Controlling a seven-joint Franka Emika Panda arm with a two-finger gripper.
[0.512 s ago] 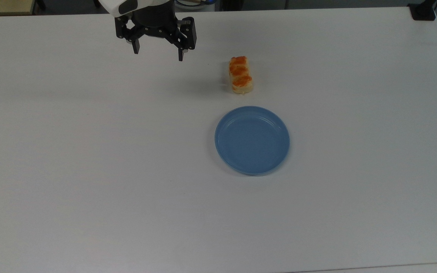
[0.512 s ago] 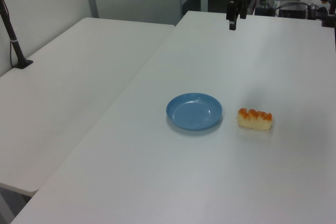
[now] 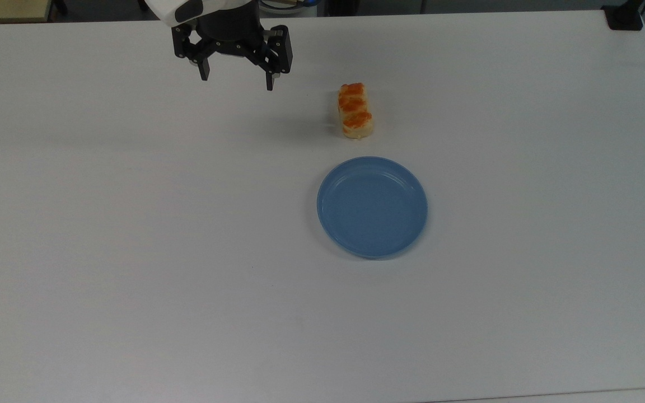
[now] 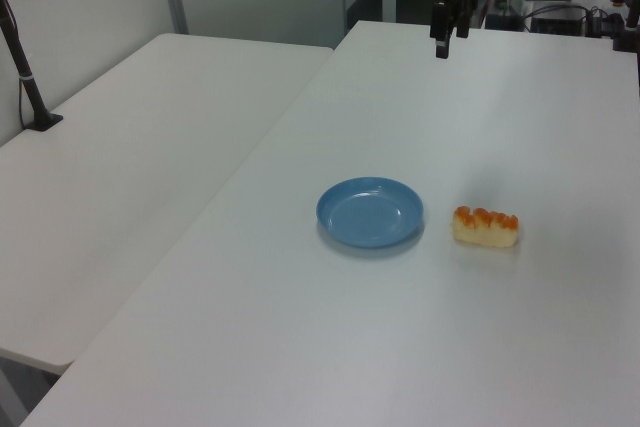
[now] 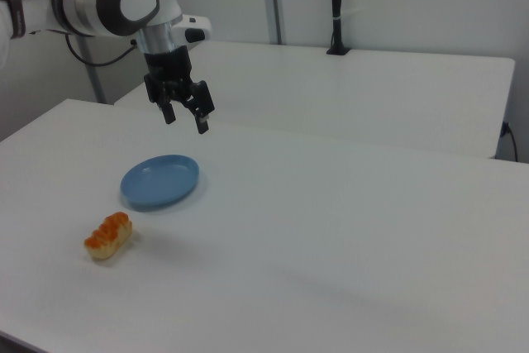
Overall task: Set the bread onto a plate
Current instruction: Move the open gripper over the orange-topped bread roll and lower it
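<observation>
Top view has my claw (image 3: 237, 76) hanging above the white table (image 3: 132, 252), its 2 black fingers (image 3: 204, 69) spread wide apart with nothing between them, well off to the top view's left of the bread (image 3: 355, 111) and clear of it. The bread lies flat on the table, an oblong pale-yellow piece with soft rounded ends and 4 glossy orange-brown bumps in a row along its top. Taking the bread as my landmark: the plate (image 3: 372, 206) sits near it, just below it in the top view, with a strip of bare table between them, so the 2 are not touching. The plate is round and shallow, smooth blue plastic with a raised rim and a faint ring inside where the floor meets the wall; it holds nothing. In the left view the bread (image 4: 486, 226) lies just to the left view's right of the plate (image 4: 370, 212), and my claw (image 4: 442, 35) hangs far behind both, toward the table's back edge. In the right view the bread (image 5: 108, 235) lies near the table's front-left corner, the plate (image 5: 160, 180) just behind it, and my claw (image 5: 185, 116) hangs in the air above and behind the plate, carried on my glossy white arm (image 5: 116, 2) with its grey joint caps. The table is matte and plain white. I can read no labels or writing on anything.
</observation>
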